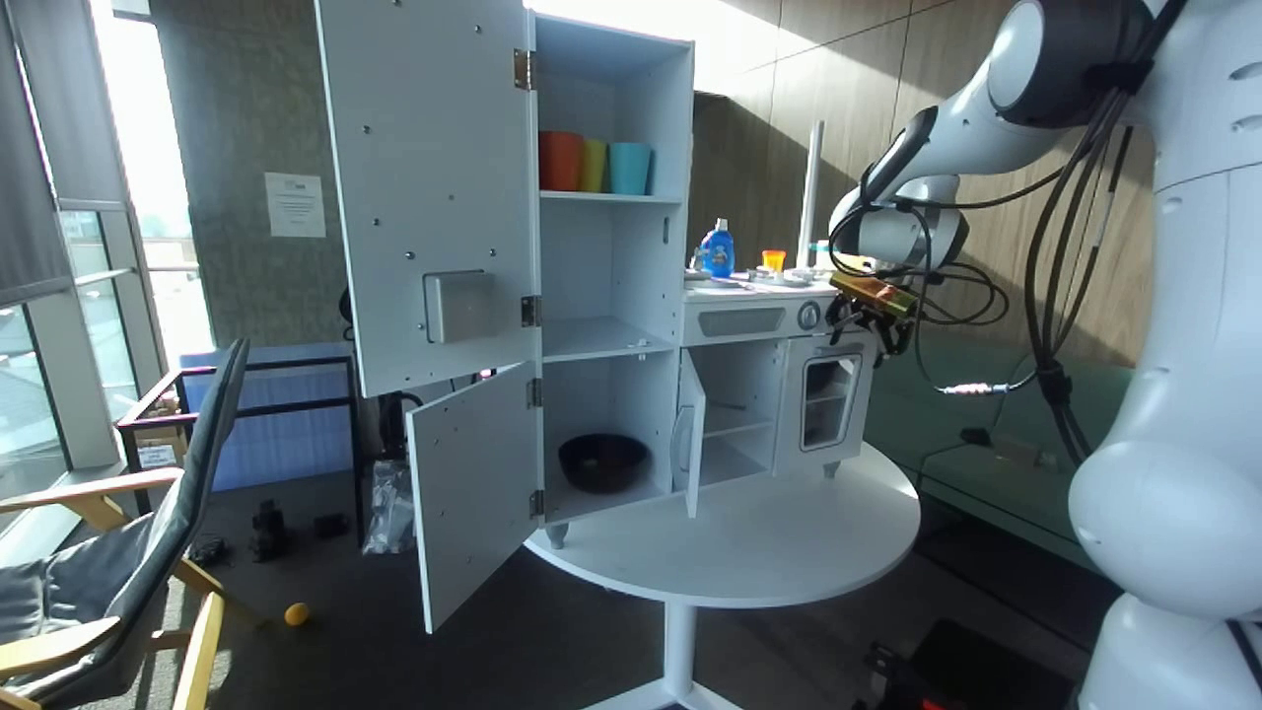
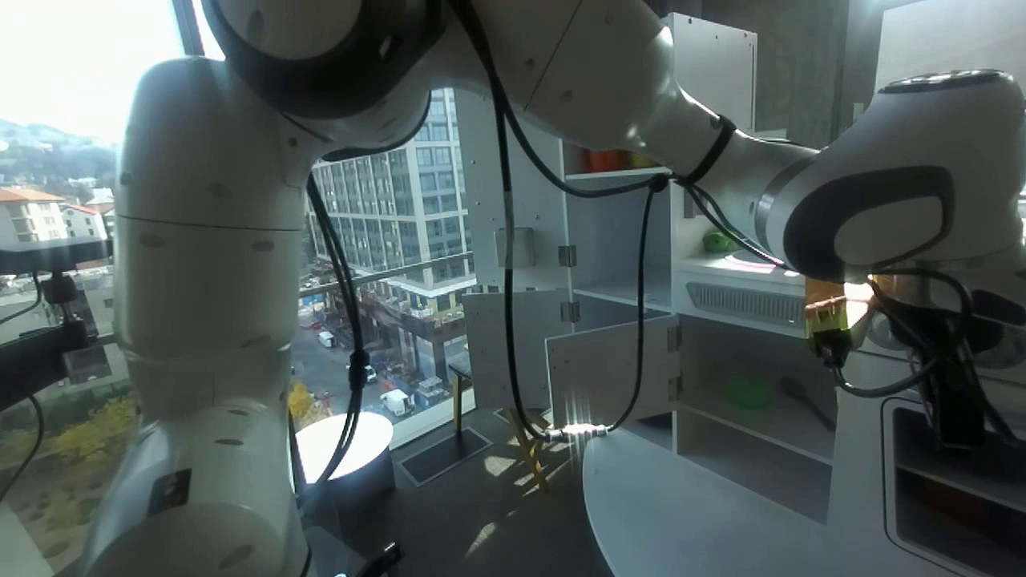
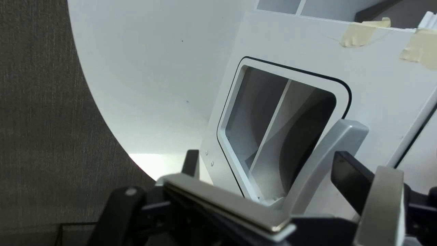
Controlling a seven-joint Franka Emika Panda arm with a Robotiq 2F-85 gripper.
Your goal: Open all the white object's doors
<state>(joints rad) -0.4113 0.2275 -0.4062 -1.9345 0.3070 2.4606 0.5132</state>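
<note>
The white toy kitchen (image 1: 672,118) stands on a round table. Its tall upper door (image 1: 434,187) and lower door (image 1: 478,493) stand open. The small middle cupboard door (image 1: 694,434) also stands open and shows in an exterior view (image 2: 607,370). The windowed oven door (image 3: 340,93) looks shut; it also shows in an exterior view (image 1: 793,419). My gripper (image 3: 271,171) is open in front of that door. The grey curved door handle (image 3: 326,164) lies between the fingers, nearer the right one; whether they touch is unclear. The gripper shows in both exterior views (image 1: 868,330) (image 2: 958,409).
The round white table (image 1: 749,577) carries the kitchen. Cups (image 1: 629,168) and a dark bowl (image 1: 603,463) sit on its shelves. A blue bottle (image 1: 720,251) stands on the counter. Cables hang from the arm. Tape (image 3: 360,33) is stuck near the kitchen's top edge.
</note>
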